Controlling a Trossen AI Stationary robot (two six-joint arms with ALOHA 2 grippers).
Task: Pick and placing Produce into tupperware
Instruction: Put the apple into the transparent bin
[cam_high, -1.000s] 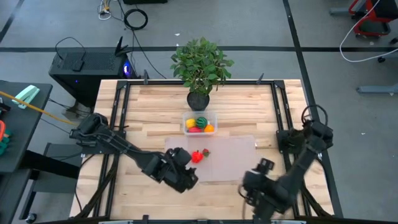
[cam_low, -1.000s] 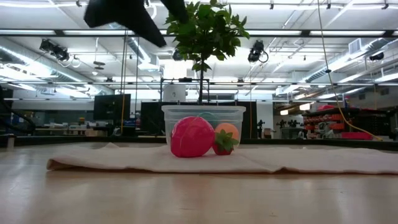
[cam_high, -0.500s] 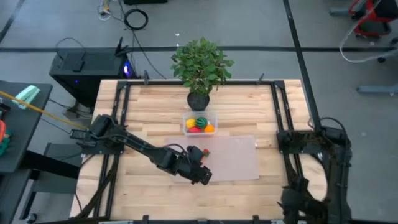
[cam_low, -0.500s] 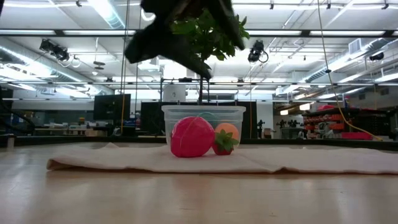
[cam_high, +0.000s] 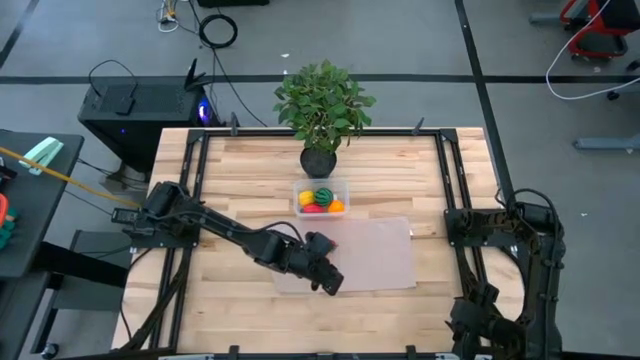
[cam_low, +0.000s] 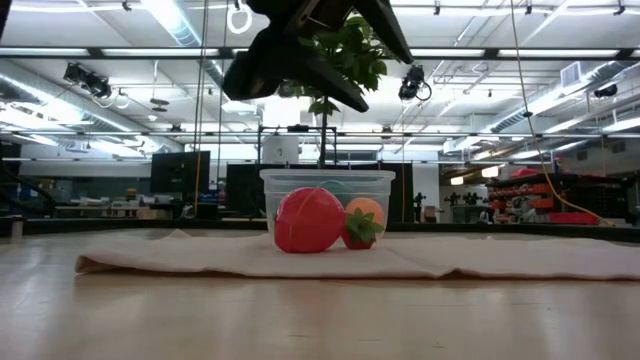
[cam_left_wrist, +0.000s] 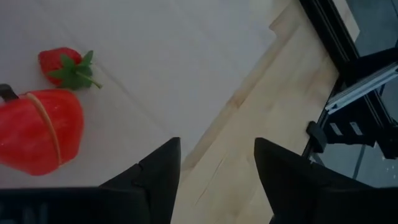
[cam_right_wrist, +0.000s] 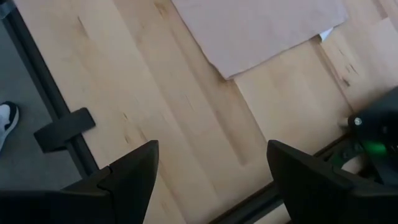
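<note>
Left wrist view: the left gripper (cam_left_wrist: 214, 180) has its fingers (cam_left_wrist: 158, 177) parted and empty, above the mat (cam_high: 380, 250). A red apple-like piece (cam_left_wrist: 37, 134) and a strawberry (cam_left_wrist: 65, 65) lie on the mat, near the tupperware (cam_high: 321, 198). The right gripper (cam_right_wrist: 211, 180), spread wide, hangs well away from the mat.

In the high view the red produce on the mat (cam_high: 385, 250) is hidden beneath the left gripper (cam_high: 328, 275). The big red piece (cam_left_wrist: 37, 130) is cut off by the left wrist picture's edge. The items in the tupperware (cam_high: 321, 199) are yellow, green, red and orange. The right gripper (cam_high: 490, 335) is cut off at the near edge.
</note>
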